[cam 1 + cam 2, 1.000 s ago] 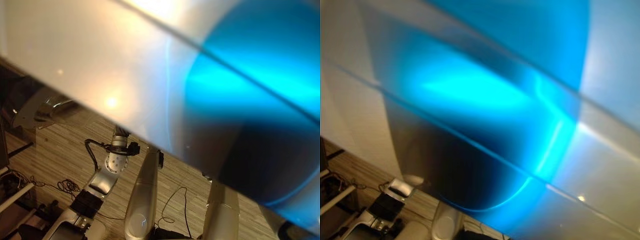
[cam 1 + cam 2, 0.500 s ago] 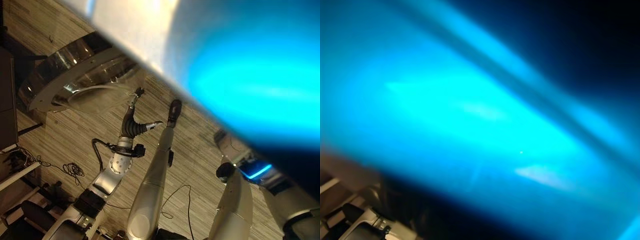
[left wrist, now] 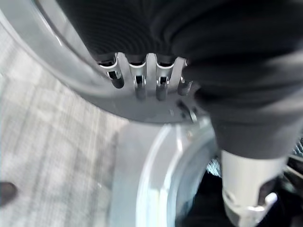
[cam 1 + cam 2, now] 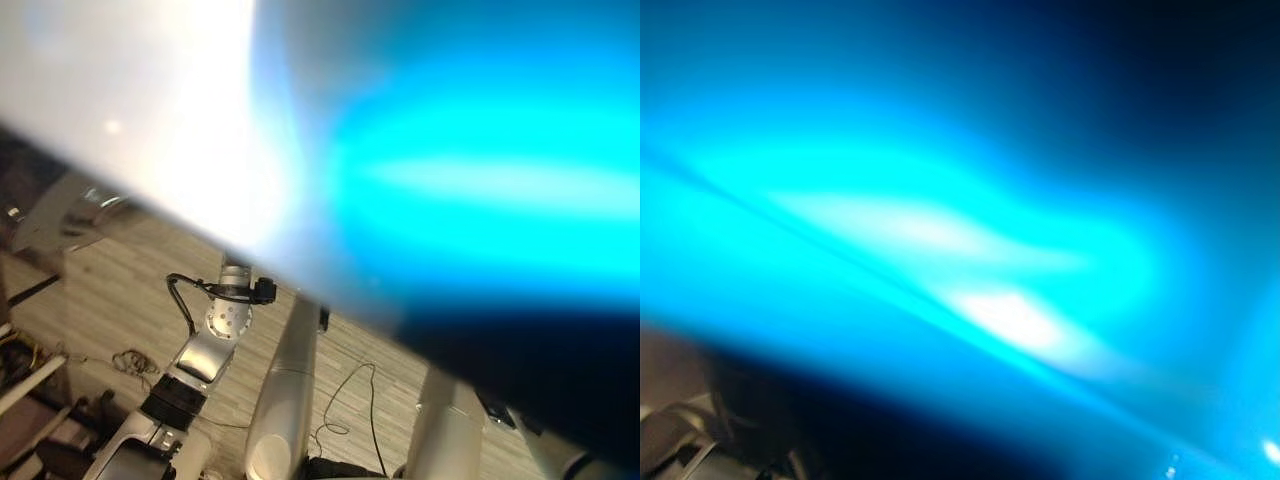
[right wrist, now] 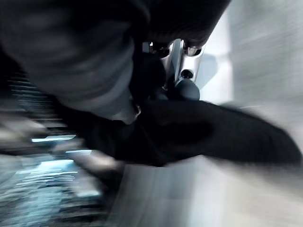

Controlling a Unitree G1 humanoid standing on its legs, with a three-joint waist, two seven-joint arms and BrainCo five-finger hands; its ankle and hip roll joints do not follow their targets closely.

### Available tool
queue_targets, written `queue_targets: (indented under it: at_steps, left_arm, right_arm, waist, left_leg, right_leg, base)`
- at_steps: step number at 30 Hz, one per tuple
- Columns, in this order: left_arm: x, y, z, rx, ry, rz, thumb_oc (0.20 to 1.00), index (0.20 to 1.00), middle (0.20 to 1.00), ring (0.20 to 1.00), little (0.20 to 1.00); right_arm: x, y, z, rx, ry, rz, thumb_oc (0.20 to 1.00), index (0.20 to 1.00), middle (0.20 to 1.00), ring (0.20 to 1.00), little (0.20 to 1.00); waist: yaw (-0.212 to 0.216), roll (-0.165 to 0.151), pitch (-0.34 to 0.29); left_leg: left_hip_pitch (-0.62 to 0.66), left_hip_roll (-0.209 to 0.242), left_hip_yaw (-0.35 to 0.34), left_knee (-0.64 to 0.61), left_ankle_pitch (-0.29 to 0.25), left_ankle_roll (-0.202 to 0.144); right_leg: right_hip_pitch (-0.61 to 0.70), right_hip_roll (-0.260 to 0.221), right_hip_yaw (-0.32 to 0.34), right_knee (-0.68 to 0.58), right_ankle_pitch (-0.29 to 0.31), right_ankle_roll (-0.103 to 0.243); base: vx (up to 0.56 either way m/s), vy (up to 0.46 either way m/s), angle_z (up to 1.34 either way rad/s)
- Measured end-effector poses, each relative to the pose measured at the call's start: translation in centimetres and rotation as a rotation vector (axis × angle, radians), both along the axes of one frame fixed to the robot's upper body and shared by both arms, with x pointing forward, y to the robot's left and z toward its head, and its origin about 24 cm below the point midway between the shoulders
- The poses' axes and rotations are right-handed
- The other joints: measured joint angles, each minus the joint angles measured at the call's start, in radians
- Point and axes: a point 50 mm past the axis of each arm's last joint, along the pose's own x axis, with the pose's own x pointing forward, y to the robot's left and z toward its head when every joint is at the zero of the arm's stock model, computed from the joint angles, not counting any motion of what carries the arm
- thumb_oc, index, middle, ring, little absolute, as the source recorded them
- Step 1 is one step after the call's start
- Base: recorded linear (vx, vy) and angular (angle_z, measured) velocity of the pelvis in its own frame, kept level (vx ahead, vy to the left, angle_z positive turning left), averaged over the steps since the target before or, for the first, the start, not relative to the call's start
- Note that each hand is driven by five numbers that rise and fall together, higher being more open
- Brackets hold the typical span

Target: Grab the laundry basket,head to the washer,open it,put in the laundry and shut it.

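Observation:
The washer's white front (image 4: 150, 110) with a blue glow beside it looms very close in the eye views. Its round grey door (image 4: 60, 210) stands swung open at the left. My left arm reaches up toward that door, and its hand goes out of sight behind the white front. In the left wrist view my left hand (image 3: 142, 71) lays its fingers (image 3: 138, 87) against the door's grey rim (image 3: 66, 66), thumb apart. The chrome ring of the drum opening (image 3: 158, 179) lies just past it. My right hand (image 5: 180, 52) is shut on a dark garment (image 5: 213, 137).
Pale striped wood floor (image 4: 120, 300) lies below the washer. At the left edge of the left eye view, thin white legs of some furniture (image 4: 30, 375) stand on the floor. Blue-lit ribbed surfaces (image 5: 42, 189) show beside the garment in the right wrist view.
The white front reaches further down across the left eye view, so the door and my left hand, plain half a second ago, now sit mostly behind the washer's front. The left arm still reaches to the door.

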Motion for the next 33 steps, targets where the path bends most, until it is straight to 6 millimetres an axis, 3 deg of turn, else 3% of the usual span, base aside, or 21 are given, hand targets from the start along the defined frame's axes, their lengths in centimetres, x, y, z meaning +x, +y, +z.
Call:
queue_targets:
  at_steps: [1, 6, 7, 8, 9, 11, 12, 13, 14, 15, 19, 23, 26, 28, 33]
  left_arm:
    - [-0.2, -0.3, 0.3, 0.005, -0.008, -0.013, 1.0, 1.0, 1.0, 1.0, 1.0]
    - [-0.8, -0.4, 0.4, 0.023, -0.017, -0.043, 1.0, 1.0, 1.0, 1.0, 1.0]
    - [-0.8, -0.1, 0.4, 0.041, -0.012, -0.043, 1.0, 1.0, 1.0, 1.0, 1.0]
    - [-0.8, 0.2, 0.4, 0.05, -0.01, -0.042, 1.0, 1.0, 1.0, 1.0, 1.0]
    - [-0.7, 0.3, 0.3, 0.06, -0.006, -0.044, 1.0, 1.0, 1.0, 1.0, 1.0]
    - [-0.7, 0.6, 0.3, 0.046, -0.01, -0.043, 1.0, 1.0, 1.0, 1.0, 1.0]
    - [-0.7, 0.4, 0.4, 0.04, -0.023, -0.055, 1.0, 1.0, 1.0, 1.0, 1.0]
    - [-0.8, 0.4, 0.5, 0.04, -0.028, -0.057, 1.0, 1.0, 1.0, 1.0, 1.0]
    - [-0.8, 0.3, 0.4, 0.041, -0.022, -0.062, 1.0, 1.0, 1.0, 1.0, 1.0]
    - [-0.9, 0.5, 0.2, 0.041, -0.017, -0.056, 1.0, 1.0, 1.0, 1.0, 1.0]
    - [-1.2, 1.2, -1.2, 0.042, 0.044, -0.027, 1.0, 1.0, 1.0, 1.0, 1.0]
    - [-1.0, 0.4, -0.7, 0.047, 0.028, -0.054, 1.0, 1.0, 1.0, 1.0, 1.0]
    - [-0.9, 0.1, -0.5, 0.045, 0.018, -0.061, 1.0, 1.0, 1.0, 1.0, 1.0]
    - [-1.0, 0.0, -0.2, 0.053, 0.007, -0.07, 1.0, 1.0, 1.0, 1.0, 1.0]
    - [-1.0, 0.1, -0.5, 0.073, 0.021, -0.068, 1.0, 1.0, 1.0, 1.0, 1.0]
  right_arm:
    - [-1.1, -0.3, 1.9, 0.026, -0.103, -0.01, 0.2, 0.2, 0.2, 0.2, 0.2]
    - [-0.4, -0.3, 1.1, 0.013, -0.067, -0.099, 0.2, 0.2, 0.2, 0.2, 0.2]
    - [0.3, -0.6, 0.9, -0.003, -0.039, -0.143, 0.457, 0.457, 0.457, 0.457, 0.457]
    - [1.5, -0.8, 1.0, -0.051, 0.003, -0.206, 0.457, 0.457, 0.457, 0.457, 0.457]
    - [3.1, -1.2, 1.0, -0.11, 0.063, -0.27, 1.0, 1.0, 1.0, 1.0, 1.0]
    - [6.5, -2.4, -1.2, -0.344, 0.319, -0.403, 1.0, 1.0, 1.0, 1.0, 1.0]
    - [6.9, -3.2, -2.1, -0.355, 0.413, -0.418, 1.0, 1.0, 1.0, 1.0, 1.0]
    - [7.1, -3.6, -2.0, -0.394, 0.434, -0.426, 1.0, 1.0, 1.0, 1.0, 1.0]
    - [7.3, -4.0, -0.4, -0.421, 0.42, -0.42, 1.0, 1.0, 1.0, 1.0, 1.0]
    - [7.0, -3.7, 0.7, -0.432, 0.36, -0.388, 1.0, 1.0, 1.0, 1.0, 1.0]
    - [2.5, -0.7, 3.3, -0.439, 0.01, -0.202, 1.0, 1.0, 1.0, 1.0, 1.0]
    - [2.0, -0.2, 1.8, -0.434, -0.005, -0.225, 1.0, 1.0, 1.0, 1.0, 1.0]
    - [1.1, 0.6, -1.8, -0.496, 0.024, -0.204, 1.0, 1.0, 1.0, 1.0, 1.0]
    - [1.1, 0.8, -5.6, -0.57, 0.142, -0.138, 1.0, 1.0, 1.0, 1.0, 1.0]
    - [0.2, 1.2, -11.0, -0.632, 0.311, -0.016, 1.0, 1.0, 1.0, 1.0, 1.0]
  waist:
    - [-0.016, -0.006, -0.001]
    - [-0.015, -0.013, 0.003]
    - [-0.014, -0.013, 0.003]
    - [-0.011, -0.013, 0.003]
    - [-0.006, -0.013, 0.003]
    - [0.011, -0.018, -0.001]
    - [0.023, -0.02, -0.002]
    - [0.03, -0.02, -0.002]
    - [0.036, -0.02, -0.002]
    - [0.032, -0.02, -0.002]
    - [0.009, -0.022, -0.001]
    - [0.006, -0.026, -0.002]
    - [-0.001, -0.047, 0.003]
    - [-0.003, -0.054, 0.002]
    - [-0.02, -0.082, 0.001]
  left_leg:
    - [0.009, 0.003, 0.001, 0.0, -0.001, 0.002]
    - [0.039, 0.009, 0.003, -0.001, -0.006, 0.009]
    - [0.051, 0.009, 0.002, -0.001, -0.006, 0.009]
    - [0.062, 0.009, 0.0, 0.001, -0.006, 0.009]
    - [0.072, 0.009, 0.0, 0.002, -0.006, 0.009]
    - [0.073, 0.013, 0.001, 0.035, -0.021, 0.004]
    - [0.071, 0.015, 0.003, 0.036, -0.021, 0.003]
    - [0.064, 0.015, 0.002, 0.033, -0.027, 0.002]
    - [0.043, 0.015, 0.002, 0.032, -0.026, -0.002]
    - [0.029, 0.014, 0.002, 0.031, -0.026, -0.003]
    - [0.019, 0.004, 0.001, 0.032, -0.005, -0.005]
    - [0.056, 0.004, 0.003, 0.03, -0.009, 0.001]
    - [0.108, 0.004, 0.019, 0.029, -0.018, 0.007]
    - [0.164, 0.003, 0.027, 0.029, -0.032, 0.01]
    - [0.26, 0.001, 0.029, 0.029, -0.045, 0.011]
  right_leg:
    - [0.012, 0.005, 0.001, -0.01, 0.008, 0.0]
    - [0.056, 0.017, 0.001, -0.048, 0.024, -0.004]
    - [0.075, 0.018, -0.002, -0.055, 0.024, -0.004]
    - [0.088, 0.018, -0.003, -0.056, 0.025, -0.003]
    - [0.099, 0.018, -0.003, -0.057, 0.027, -0.003]
    - [0.11, 0.022, 0.001, -0.054, 0.03, -0.003]
    - [0.108, 0.024, 0.001, -0.056, 0.03, -0.003]
    - [0.103, 0.024, -0.001, -0.059, 0.025, -0.005]
    - [0.086, 0.025, -0.003, -0.07, 0.027, -0.002]
    - [0.081, 0.03, -0.003, -0.085, 0.027, -0.001]
    - [0.084, 0.028, 0.007, -0.109, 0.053, 0.0]
    - [0.127, 0.031, 0.01, -0.129, 0.076, -0.005]
    - [0.179, 0.032, 0.02, -0.147, 0.088, -0.001]
    - [0.236, 0.031, 0.02, -0.158, 0.088, -0.001]
    - [0.34, 0.024, 0.021, -0.165, 0.091, -0.004]
  base:
    - [-0.02, 0.006, -0.07]
    - [-0.01, -0.009, -0.02]
    - [-0.02, -0.031, 0.04]
    - [-0.03, -0.043, 0.03]
    - [0.0, 0.0, 0.0]
    - [-0.02, -0.019, -0.05]
    - [0.0, 0.0, 0.0]
    - [0.0, 0.0, 0.0]
    - [0.0, 0.0, 0.0]
    - [0.0, 0.0, 0.0]
    - [0.0, 0.0, 0.01]
    - [-0.01, 0.01, 0.01]
    - [-0.02, 0.022, -0.06]
    - [-0.02, 0.015, -0.01]
    - [-0.02, 0.004, 0.04]
